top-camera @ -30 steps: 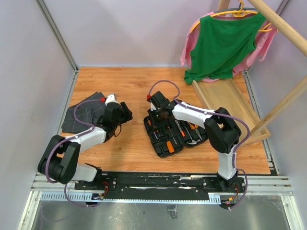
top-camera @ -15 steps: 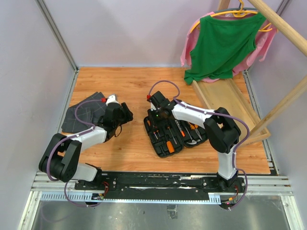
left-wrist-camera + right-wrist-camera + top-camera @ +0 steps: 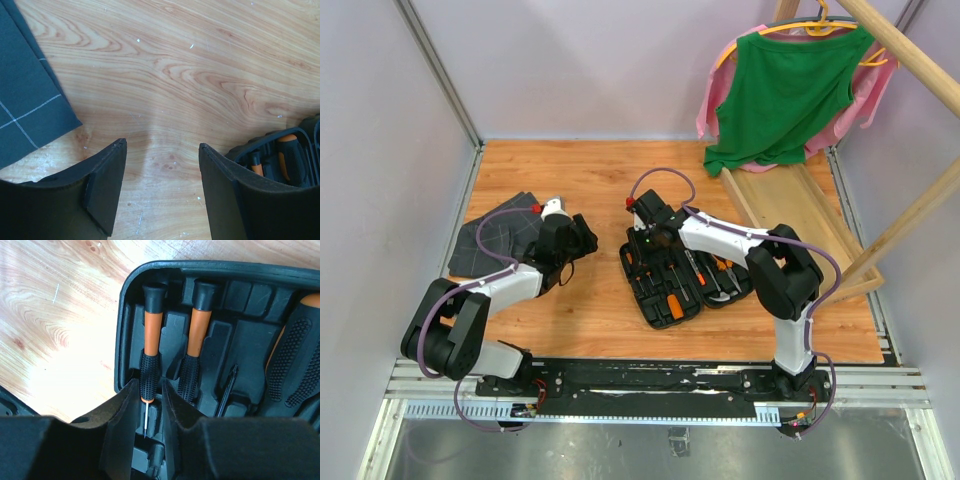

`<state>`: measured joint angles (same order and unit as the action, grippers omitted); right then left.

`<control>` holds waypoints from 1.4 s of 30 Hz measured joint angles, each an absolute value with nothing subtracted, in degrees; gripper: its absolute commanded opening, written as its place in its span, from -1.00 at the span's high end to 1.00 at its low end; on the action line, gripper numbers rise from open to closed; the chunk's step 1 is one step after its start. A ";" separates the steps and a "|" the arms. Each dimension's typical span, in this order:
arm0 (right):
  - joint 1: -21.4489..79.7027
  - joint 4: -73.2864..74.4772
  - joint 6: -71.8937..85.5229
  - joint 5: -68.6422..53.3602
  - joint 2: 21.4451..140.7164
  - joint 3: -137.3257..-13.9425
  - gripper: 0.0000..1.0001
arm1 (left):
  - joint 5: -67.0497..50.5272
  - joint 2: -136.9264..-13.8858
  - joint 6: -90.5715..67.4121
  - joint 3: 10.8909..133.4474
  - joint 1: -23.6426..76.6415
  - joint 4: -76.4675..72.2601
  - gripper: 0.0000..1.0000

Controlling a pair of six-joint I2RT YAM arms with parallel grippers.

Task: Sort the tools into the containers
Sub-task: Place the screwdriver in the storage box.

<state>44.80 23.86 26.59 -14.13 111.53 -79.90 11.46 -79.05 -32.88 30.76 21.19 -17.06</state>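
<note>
The black tool case (image 3: 642, 285) lies open at the table's middle, with orange-handled tools (image 3: 672, 300) in its moulded slots and steel tools (image 3: 725, 282) in its right half. My right gripper (image 3: 645, 243) is over the case's far left corner. In the right wrist view its jaws (image 3: 150, 382) are slightly open around the lower end of a thin orange-black screwdriver (image 3: 151, 335) lying in the leftmost slot, next to a second screwdriver (image 3: 197, 325). My left gripper (image 3: 582, 240) is open and empty over bare wood (image 3: 162, 145), left of the case (image 3: 240, 155).
A dark grey folded cloth (image 3: 495, 240) lies at the left, its corner showing in the left wrist view (image 3: 25, 100). A long wooden tray (image 3: 800, 210) leans at the back right under hanging green and pink clothes (image 3: 780, 90). A thick orange-black handle (image 3: 295, 355) sits in the case.
Almost nothing has moved. My right gripper stays at the case's far left corner and my left gripper stays beside the cloth.
</note>
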 measured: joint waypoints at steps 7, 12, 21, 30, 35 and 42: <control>44.80 23.86 26.81 -13.91 111.20 -79.88 0.55 | 11.40 -79.05 -33.04 30.83 21.19 -17.06 -0.26; 44.80 23.86 26.81 -13.72 110.10 -79.85 0.57 | 11.35 -79.05 -33.04 30.83 21.19 -17.06 -0.26; 44.80 23.90 27.05 -14.44 109.38 -78.83 0.64 | 11.25 -79.05 -33.08 30.85 21.19 -17.06 -0.25; 45.04 23.88 27.05 -15.44 109.38 -78.70 0.68 | 11.25 -79.13 -33.28 30.85 21.19 -17.06 -0.24; 45.04 23.86 27.05 -15.44 109.43 -78.70 0.75 | 11.25 -79.13 -33.28 30.85 21.19 -17.06 -0.24; 45.12 23.88 27.05 -15.42 110.41 -78.70 0.77 | 11.25 -79.13 -33.30 30.85 21.19 -17.06 -0.24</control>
